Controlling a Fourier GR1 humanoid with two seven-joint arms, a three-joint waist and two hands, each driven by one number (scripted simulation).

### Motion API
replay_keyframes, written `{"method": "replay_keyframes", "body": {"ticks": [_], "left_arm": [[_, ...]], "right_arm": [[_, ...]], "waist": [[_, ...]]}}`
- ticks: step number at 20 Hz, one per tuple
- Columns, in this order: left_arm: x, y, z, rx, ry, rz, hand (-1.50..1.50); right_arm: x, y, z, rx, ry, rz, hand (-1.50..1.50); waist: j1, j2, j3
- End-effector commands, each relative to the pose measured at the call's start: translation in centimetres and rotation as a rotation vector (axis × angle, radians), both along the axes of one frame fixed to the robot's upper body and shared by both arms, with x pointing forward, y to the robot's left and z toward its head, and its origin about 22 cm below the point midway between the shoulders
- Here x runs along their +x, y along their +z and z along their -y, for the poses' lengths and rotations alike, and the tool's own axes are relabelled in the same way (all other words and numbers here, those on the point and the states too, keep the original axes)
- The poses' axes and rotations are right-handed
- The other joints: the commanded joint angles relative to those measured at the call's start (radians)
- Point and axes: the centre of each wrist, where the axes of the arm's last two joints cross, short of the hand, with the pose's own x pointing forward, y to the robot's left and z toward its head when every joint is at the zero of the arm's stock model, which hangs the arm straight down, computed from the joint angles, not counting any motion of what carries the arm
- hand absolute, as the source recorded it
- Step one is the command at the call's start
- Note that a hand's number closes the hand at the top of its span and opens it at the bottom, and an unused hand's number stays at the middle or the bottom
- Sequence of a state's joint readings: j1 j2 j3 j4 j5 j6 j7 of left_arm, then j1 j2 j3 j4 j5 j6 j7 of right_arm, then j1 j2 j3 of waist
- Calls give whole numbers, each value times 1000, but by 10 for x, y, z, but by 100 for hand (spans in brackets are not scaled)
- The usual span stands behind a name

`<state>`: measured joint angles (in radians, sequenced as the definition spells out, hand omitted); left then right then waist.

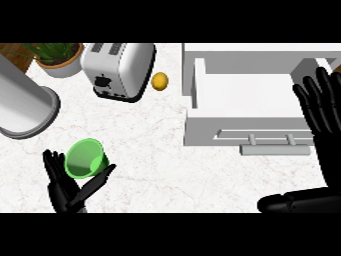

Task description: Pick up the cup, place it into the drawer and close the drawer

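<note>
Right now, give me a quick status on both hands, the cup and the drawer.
Left hand open, around green cup. Right hand open, resting beside open white drawer. Nothing on counter between cup and drawer.

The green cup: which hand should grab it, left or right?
Left. The left hand is right beside the green cup, with its fingers and thumb open on either side. The right hand rests open far away, by the white drawer.

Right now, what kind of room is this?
Most likely a kitchen: a toaster stands on a pale marble counter, beside a white open drawer, with a potted plant in the corner.
</note>
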<state>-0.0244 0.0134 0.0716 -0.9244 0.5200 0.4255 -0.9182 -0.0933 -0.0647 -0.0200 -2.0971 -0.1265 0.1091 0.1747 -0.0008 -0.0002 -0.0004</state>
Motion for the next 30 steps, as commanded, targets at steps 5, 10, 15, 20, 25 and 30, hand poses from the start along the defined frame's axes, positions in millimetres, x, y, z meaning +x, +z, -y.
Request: {"method": "replay_keyframes", "body": {"ticks": [5, 10, 15, 20, 25, 30], "left_arm": [[4, -14, 7, -77, -9, 41, -150], [13, -14, 11, -113, -88, 110, -150], [12, -14, -19, -147, -138, 156, -150], [11, -25, -3, -145, -173, 220, 150], [22, -19, -9, -40, -124, 223, 150], [42, -3, -17, 29, -157, 281, 150]], "right_arm": [[-13, 8, 5, -16, 13, -1, -150], [2, -2, 18, -8, 0, -7, -150], [8, -10, 12, 2, 2, -12, -150], [-13, 13, 19, -12, -4, -1, -150], [6, -2, -9, -6, -9, -4, -150], [-1, -4, 8, 5, 1, -1, -150]], "waist": [[-3, 0, 0], [-2, 1, 0], [0, 1, 0], [-5, 0, 0], [-1, 1, 0], [-5, 1, 0]]}}
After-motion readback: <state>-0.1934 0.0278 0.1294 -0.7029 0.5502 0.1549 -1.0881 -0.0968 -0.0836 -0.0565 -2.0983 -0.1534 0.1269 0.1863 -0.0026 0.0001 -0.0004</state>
